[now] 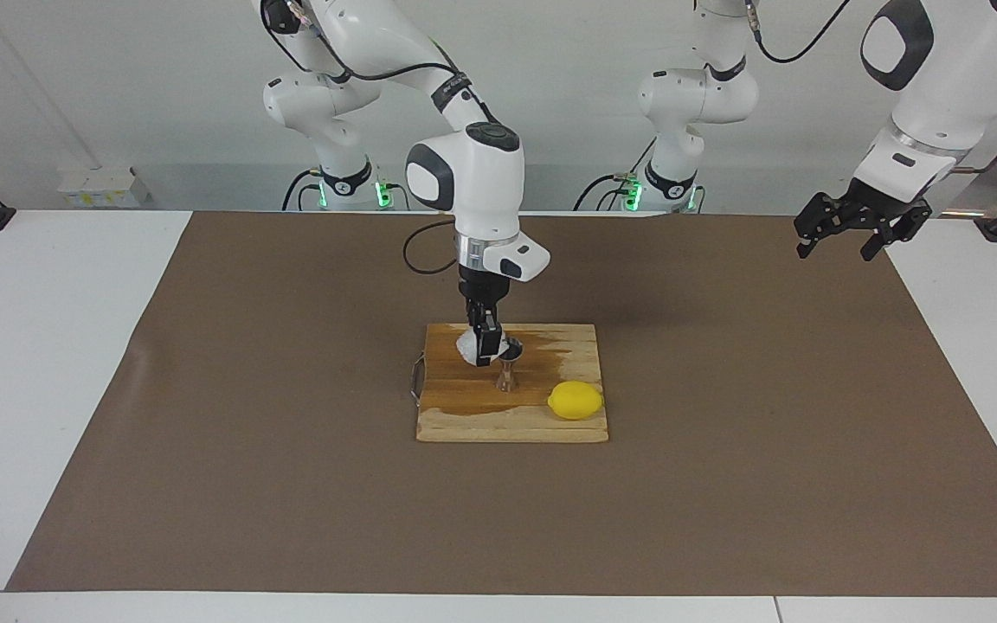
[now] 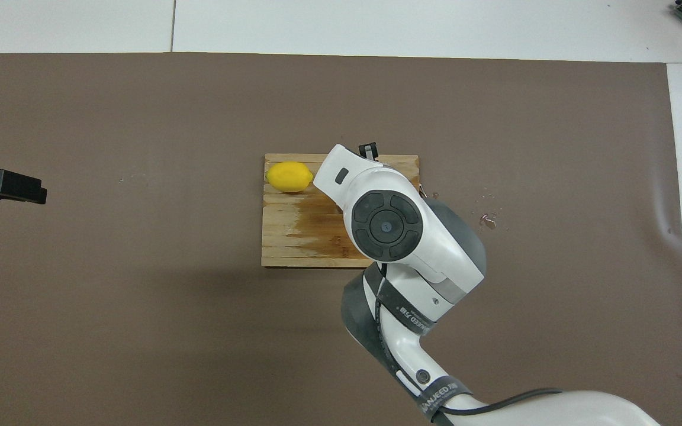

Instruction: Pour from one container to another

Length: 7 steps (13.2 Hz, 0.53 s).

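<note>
My right gripper [image 1: 487, 344] is shut on the translucent whitish cup [image 1: 467, 346] and holds it tilted just above the wooden board [image 1: 481, 420]. The cup's mouth leans toward the steel jigger [image 1: 508, 370], which stands upright on the board right beside it. In the overhead view the right arm's wrist [image 2: 385, 222] hides the cup and the jigger. My left gripper [image 1: 836, 251] [image 2: 3, 184] waits open and empty, raised over the brown mat at the left arm's end of the table.
A yellow lemon [image 1: 575, 400] [image 2: 288, 177] lies on the board's corner farther from the robots, toward the left arm's end. A dark wet patch [image 2: 317, 222] stains the board. Water drops [image 2: 486, 220] lie on the brown mat [image 1: 723, 484] toward the right arm's end.
</note>
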Tool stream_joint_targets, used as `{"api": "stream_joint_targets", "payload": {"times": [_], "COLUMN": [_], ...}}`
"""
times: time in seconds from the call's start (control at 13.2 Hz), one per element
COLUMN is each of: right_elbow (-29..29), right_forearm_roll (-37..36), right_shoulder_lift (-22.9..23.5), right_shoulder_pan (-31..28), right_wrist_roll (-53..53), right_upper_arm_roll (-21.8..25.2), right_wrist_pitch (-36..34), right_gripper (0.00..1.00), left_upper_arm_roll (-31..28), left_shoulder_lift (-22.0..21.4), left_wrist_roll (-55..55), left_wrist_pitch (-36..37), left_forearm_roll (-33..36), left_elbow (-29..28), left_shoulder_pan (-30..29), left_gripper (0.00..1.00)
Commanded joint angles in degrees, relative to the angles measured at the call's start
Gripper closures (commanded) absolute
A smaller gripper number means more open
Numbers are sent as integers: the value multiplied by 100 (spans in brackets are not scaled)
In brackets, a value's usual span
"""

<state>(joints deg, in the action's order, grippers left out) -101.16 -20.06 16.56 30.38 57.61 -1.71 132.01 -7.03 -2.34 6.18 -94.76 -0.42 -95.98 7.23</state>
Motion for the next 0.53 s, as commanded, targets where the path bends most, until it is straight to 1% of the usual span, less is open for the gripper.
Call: {"api": "stream_joint_targets", "payload": {"times": [0.0,0.23,0.46], "right_elbow": [-44,-70,-158], "right_forearm_roll": [-182,-121,133], "right_shoulder_lift": [-30,-47,-249], "right_shoulder_pan": [-5,-40,-93], "right_wrist_roll": [-109,-83,-74], "right_upper_arm_roll": [-23,-31,-32], "right_wrist_pitch": [53,79,71], "right_gripper": [94,94,94], "left_upper_arm_roll": [44,44,44], "left_shoulder_lift": [-82,-82,-73], "left_wrist_roll": [50,50,50], "left_wrist_pitch": [54,54,54], "left_forearm_roll": [113,113,113], "left_elbow": [-26,-26,-26], "left_shoulder_pan": [-47,-38,-38], "left_gripper": [0,0,0]}}
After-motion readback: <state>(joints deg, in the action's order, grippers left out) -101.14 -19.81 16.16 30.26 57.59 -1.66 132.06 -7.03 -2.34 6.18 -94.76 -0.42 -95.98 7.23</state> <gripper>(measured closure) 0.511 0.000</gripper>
